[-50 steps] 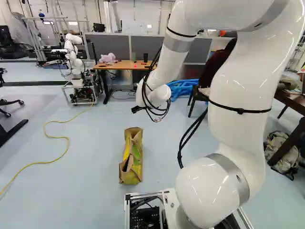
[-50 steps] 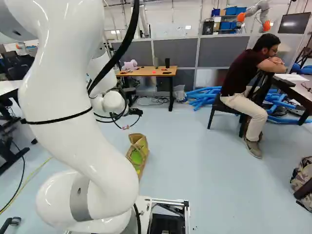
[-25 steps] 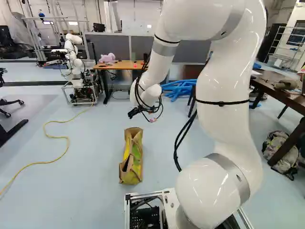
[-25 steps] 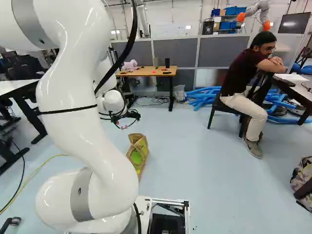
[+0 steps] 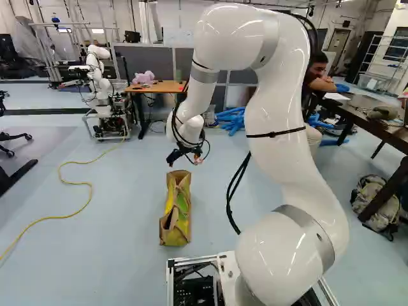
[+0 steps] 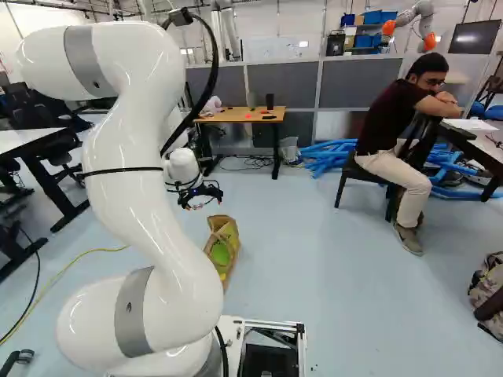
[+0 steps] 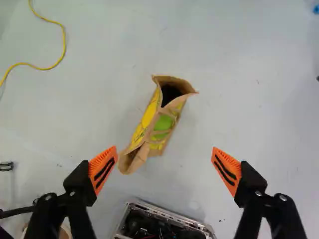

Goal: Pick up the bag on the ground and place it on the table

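- Brown paper bag, yellow-and-green print; on floor, ahead of gripper, untouched.
- Fingers, orange-padded; spread wide, grasping nothing.
- Wood-topped worktop; well beyond bag, bearing pink plush toy.
- Yellow cable; on floor, left in left base view.

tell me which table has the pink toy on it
The tan table, before the grey partition: the pink toy sits on it; the dark table and the white table show none.

The shopping bag is coloured brown, with yellow and green patches. The finger pads are coloured orange; the backpack is seemingly camouflage-patterned.
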